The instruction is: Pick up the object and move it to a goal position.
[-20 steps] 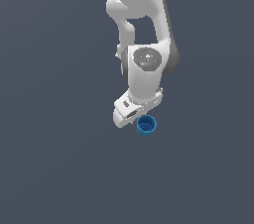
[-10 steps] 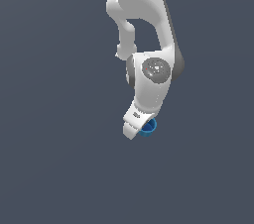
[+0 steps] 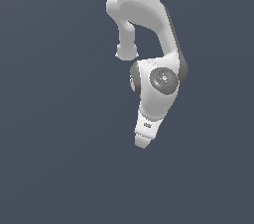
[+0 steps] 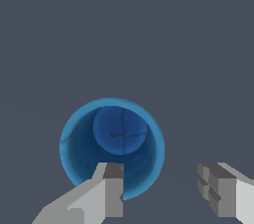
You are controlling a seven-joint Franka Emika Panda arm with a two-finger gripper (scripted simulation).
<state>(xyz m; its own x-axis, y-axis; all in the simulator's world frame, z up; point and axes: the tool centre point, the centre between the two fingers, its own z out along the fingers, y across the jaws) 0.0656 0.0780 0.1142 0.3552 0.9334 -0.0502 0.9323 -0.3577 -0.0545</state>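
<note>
In the wrist view the object (image 4: 111,143), a bright-blue round cup with a darker hollow inside, stands upright on the grey floor right below the hand. My gripper (image 4: 163,192) is open. One finger (image 4: 110,191) hangs over the cup's hollow and the other finger (image 4: 221,194) is outside the rim, so the cup's wall lies between them. How high the fingertips are above the rim I cannot tell. In the exterior view the white hand (image 3: 144,139) points down and hides the cup completely.
A plain dark grey floor (image 3: 54,158) fills both views. The white arm (image 3: 144,15) reaches down from the top of the exterior view.
The hand has moved lower in the exterior view and over the cup. The cup showed beside the hand one second ago, peeked out half a second ago, and is now covered.
</note>
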